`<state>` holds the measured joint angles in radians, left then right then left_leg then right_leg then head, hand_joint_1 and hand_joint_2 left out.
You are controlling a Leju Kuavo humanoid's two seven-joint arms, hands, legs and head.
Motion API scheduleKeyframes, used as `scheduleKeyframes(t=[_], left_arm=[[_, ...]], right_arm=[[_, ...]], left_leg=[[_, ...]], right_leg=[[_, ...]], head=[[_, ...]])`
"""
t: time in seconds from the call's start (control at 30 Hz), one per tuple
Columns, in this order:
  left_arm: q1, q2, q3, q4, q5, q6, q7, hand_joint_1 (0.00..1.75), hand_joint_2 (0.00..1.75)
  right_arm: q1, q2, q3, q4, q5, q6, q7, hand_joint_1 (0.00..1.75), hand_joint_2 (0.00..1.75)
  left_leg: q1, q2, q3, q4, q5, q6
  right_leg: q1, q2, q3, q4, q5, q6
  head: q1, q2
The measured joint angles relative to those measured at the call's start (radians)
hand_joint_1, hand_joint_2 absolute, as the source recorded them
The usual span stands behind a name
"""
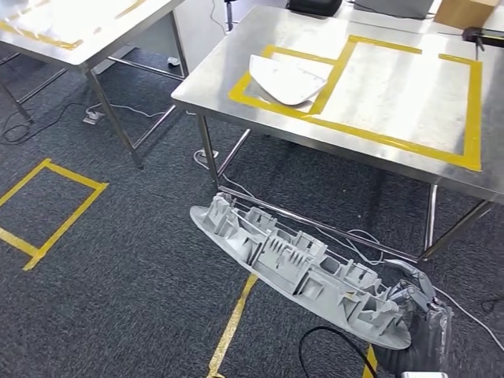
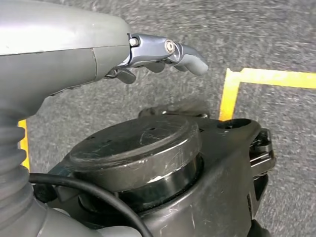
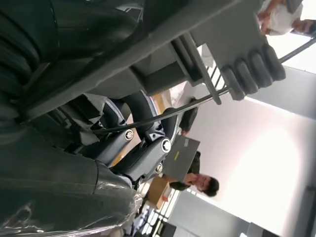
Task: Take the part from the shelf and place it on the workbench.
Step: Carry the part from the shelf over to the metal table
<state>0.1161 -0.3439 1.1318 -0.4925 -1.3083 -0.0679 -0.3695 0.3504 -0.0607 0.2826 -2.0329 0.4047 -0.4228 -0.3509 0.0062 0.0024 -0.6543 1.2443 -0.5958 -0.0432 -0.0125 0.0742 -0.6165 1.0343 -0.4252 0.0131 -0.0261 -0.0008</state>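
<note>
Right hand (image 1: 419, 303) grips the long grey ribbed part (image 1: 297, 268) at its near end, part sticking out leftward over the dark carpet (image 1: 136, 260), short of the steel workbench (image 1: 392, 150). Left hand (image 2: 164, 54) hangs empty, fingers loosely extended. Workbench has yellow tape outlines (image 1: 472, 110) and a white panel (image 1: 285, 79); yellow floor tape (image 1: 53, 205) on carpet.
</note>
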Motion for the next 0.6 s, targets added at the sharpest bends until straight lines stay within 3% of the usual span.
scheduleKeyframes(t=[0.07,0.13,0.17,0.23,0.3,0.37,0.43,0.47,0.53,0.6], left_arm=[[0.0,0.0,0.001,0.0,-0.001,0.0,0.0,0.0,1.75],[-0.002,-0.001,0.005,0.001,-0.001,0.0,-0.001,0.0,1.75],[-0.004,-0.001,0.007,0.002,-0.001,0.0,-0.001,0.0,1.75],[-0.006,-0.001,0.009,0.002,-0.001,0.0,-0.002,0.0,1.75],[-0.007,-0.002,0.011,0.002,-0.002,0.0,-0.002,0.0,1.75],[-0.006,-0.002,0.014,0.003,-0.004,0.0,-0.002,0.0,1.75],[-0.006,-0.002,0.016,0.003,-0.009,0.0,-0.002,0.0,1.75],[-0.006,-0.002,0.016,0.003,-0.011,0.0,-0.002,0.0,1.75],[-0.006,-0.003,0.017,0.003,-0.016,0.0,-0.003,0.0,1.75],[-0.006,-0.003,0.018,0.003,-0.022,0.0,-0.005,0.0,1.75]], right_arm=[[0.0,0.0,0.0,0.0,0.0,0.0,0.0,1.75,1.75],[0.0,0.0,-0.001,0.0,0.0,-0.001,0.001,1.75,1.75],[0.001,0.0,-0.001,-0.001,0.0,-0.001,0.001,1.75,1.75],[0.005,0.001,-0.001,-0.001,0.0,-0.001,0.002,1.75,1.75],[0.005,0.001,-0.001,-0.002,0.0,-0.002,0.001,1.75,1.75],[0.002,0.001,0.0,-0.003,0.0,-0.003,-0.001,1.75,1.75],[0.002,0.001,0.0,-0.003,0.0,-0.004,-0.002,1.75,1.75],[0.003,0.001,0.0,-0.003,0.0,-0.004,-0.003,1.75,1.75],[0.003,0.001,0.0,-0.003,0.0,-0.005,-0.004,1.75,1.75],[0.002,0.002,0.0,-0.003,0.0,-0.006,-0.007,1.75,1.75]], left_leg=[[0.011,-0.032,0.038,-0.122,0.089,-0.007],[0.019,-0.067,0.063,-0.201,0.115,-0.001],[0.019,-0.073,0.066,-0.214,0.112,0.007],[0.018,-0.055,0.071,-0.213,0.122,0.026],[0.018,-0.032,0.078,-0.216,0.127,0.041],[0.013,-0.008,0.083,-0.216,0.123,0.05],[0.007,0.019,0.088,-0.216,0.116,0.055],[0.004,0.031,0.092,-0.216,0.112,0.056],[-0.001,0.056,0.105,-0.216,0.102,0.056],[-0.005,0.075,0.12,-0.216,0.089,0.051]], right_leg=[[-0.005,0.029,0.005,0.003,-0.004,0.011],[-0.007,0.053,0.0,0.007,-0.008,0.026],[-0.007,0.063,-0.004,0.007,-0.011,0.033],[-0.009,0.069,-0.008,0.005,-0.015,0.045],[-0.006,0.015,-0.024,0.046,-0.041,0.051],[-0.002,-0.051,-0.077,0.161,-0.102,0.055],[-0.002,-0.067,-0.131,0.268,-0.143,0.055],[-0.001,-0.069,-0.137,0.278,-0.138,0.053],[0.006,-0.083,-0.087,0.183,-0.078,0.041],[0.019,-0.122,-0.02,0.059,-0.029,0.025]], head=[[-0.002,0.0],[-0.006,0.0],[-0.007,0.0],[-0.008,0.0],[0.0,0.0],[0.007,0.0],[0.007,0.0],[0.007,0.0],[0.007,0.0],[0.007,0.0]])
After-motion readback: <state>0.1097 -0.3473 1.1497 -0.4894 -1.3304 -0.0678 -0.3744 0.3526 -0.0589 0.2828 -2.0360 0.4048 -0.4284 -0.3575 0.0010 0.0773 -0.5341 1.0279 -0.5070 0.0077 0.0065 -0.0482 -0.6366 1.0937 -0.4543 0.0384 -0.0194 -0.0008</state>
